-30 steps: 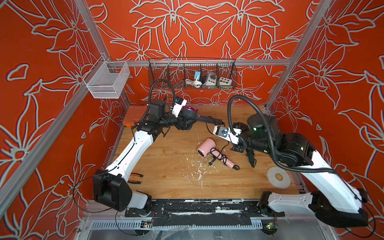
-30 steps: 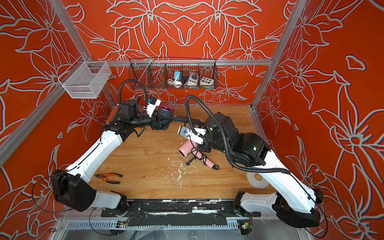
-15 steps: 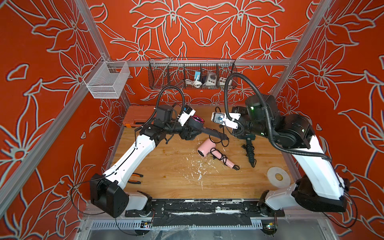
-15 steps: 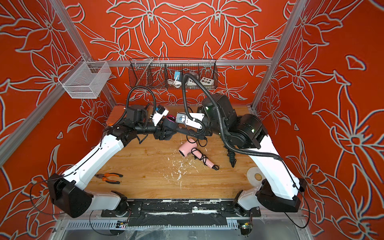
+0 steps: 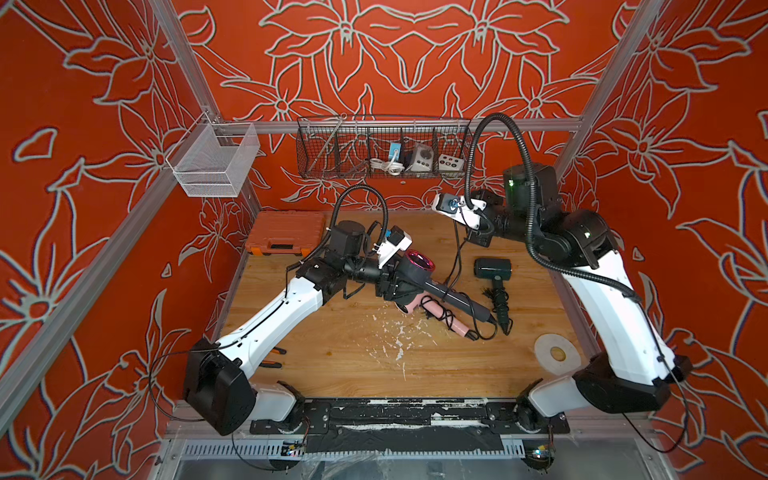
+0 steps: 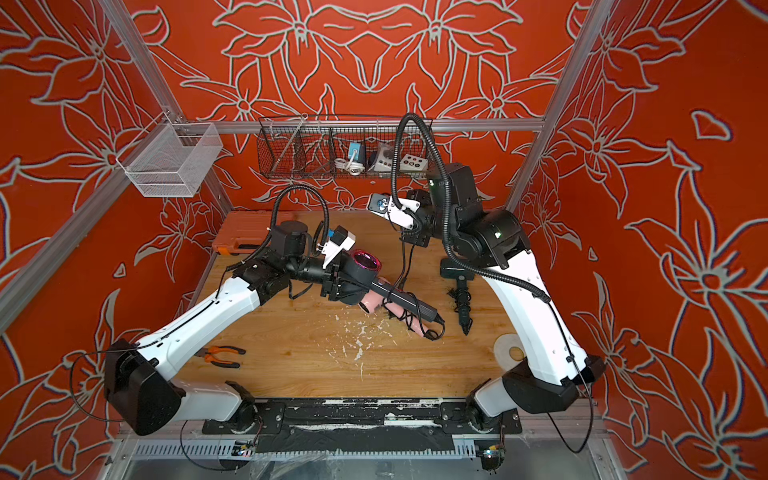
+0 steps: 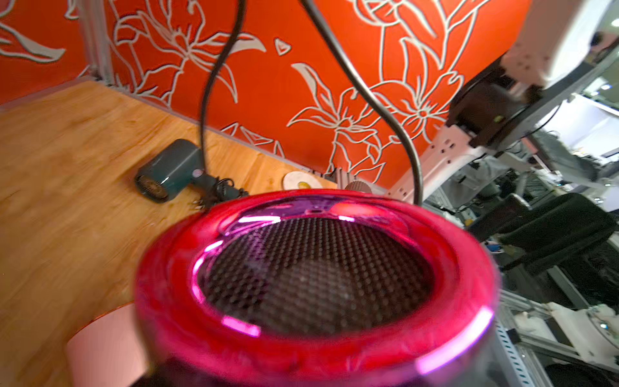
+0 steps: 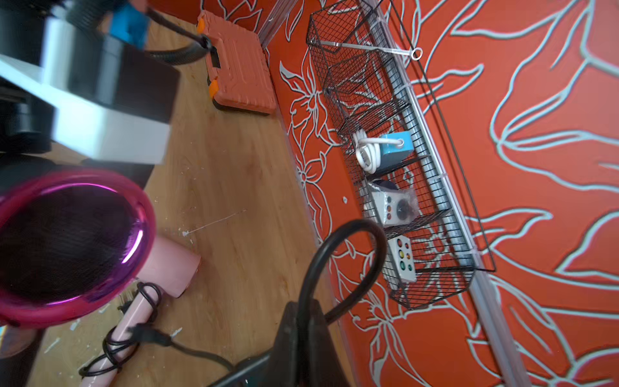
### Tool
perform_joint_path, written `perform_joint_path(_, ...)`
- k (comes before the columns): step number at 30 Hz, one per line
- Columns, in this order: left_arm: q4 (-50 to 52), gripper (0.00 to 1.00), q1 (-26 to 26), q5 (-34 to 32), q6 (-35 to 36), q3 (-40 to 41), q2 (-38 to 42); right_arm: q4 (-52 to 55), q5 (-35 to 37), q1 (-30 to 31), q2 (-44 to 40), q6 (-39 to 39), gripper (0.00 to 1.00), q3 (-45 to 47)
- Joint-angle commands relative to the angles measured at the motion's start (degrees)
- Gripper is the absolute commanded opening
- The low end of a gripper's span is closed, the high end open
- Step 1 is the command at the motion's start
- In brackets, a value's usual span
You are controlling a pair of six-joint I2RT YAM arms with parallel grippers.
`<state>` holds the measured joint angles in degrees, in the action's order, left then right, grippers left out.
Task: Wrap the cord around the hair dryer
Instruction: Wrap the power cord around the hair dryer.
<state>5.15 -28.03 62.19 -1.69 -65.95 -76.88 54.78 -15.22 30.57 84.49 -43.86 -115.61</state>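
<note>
One cord (image 5: 458,258) in right tool (image 5: 476,241)

Red-orange walls (image 5: 415,95) all around, with big white flowers (image 5: 345,29) drawn on. Shiny metal bars (image 5: 186,62) at the corners. Wooden table top (image 5: 332,374) below, speckled with white bits (image 5: 400,354). Black wire basket (image 5: 316,166) and white mesh basket (image 5: 208,166) hung up on the bars.

Walls (image 5: 395,62) red-orange, white flower outlines; black dryer (image 5: 409,276), magenta rim (image 7: 315,351); pink dryer (image 8: 170,268); dark-green dryer (image 5: 492,268); orange case (image 5: 286,230).
</note>
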Motion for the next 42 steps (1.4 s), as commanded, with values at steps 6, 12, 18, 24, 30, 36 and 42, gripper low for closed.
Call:
perform_joint_path(6,-36.79,0.00,0.61,9.81,-26.41,0.50,3.96,-18.81,-29.46,-12.63,-3.66,16.41,0.00,17.54)
perform_joint_path(12,-48.00,0.00,1.13,7.34,-36.62,-3.96,1.67,-33.49,-37.15,-16.48,-7.34,28.43,0.00,30.40)
perform_joint_path(18,-57.70,0.00,2.57,2.29,-45.51,-7.08,-1.16,-46.80,-40.15,-18.31,-10.39,38.80,0.00,41.08)
perform_joint_path(24,-62.72,0.00,4.15,-3.64,-50.06,-9.05,-3.79,-58.53,-41.24,-18.28,-12.45,47.86,0.00,49.85)
perform_joint_path(30,-62.29,0.00,6.60,-9.11,-49.90,-10.59,-4.84,-65.33,-41.03,-18.28,-15.58,53.45,0.00,55.58)
perform_joint_path(36,-61.90,0.00,8.58,-12.88,-50.47,-14.83,-7.08,-69.55,-41.03,-18.02,-19.47,56.56,0.00,60.06)
perform_joint_path(42,-58.09,0.00,8.78,-12.89,-48.58,-20.87,-8.30,-64.68,-41.67,-16.44,-21.40,52.37,0.00,63.16)
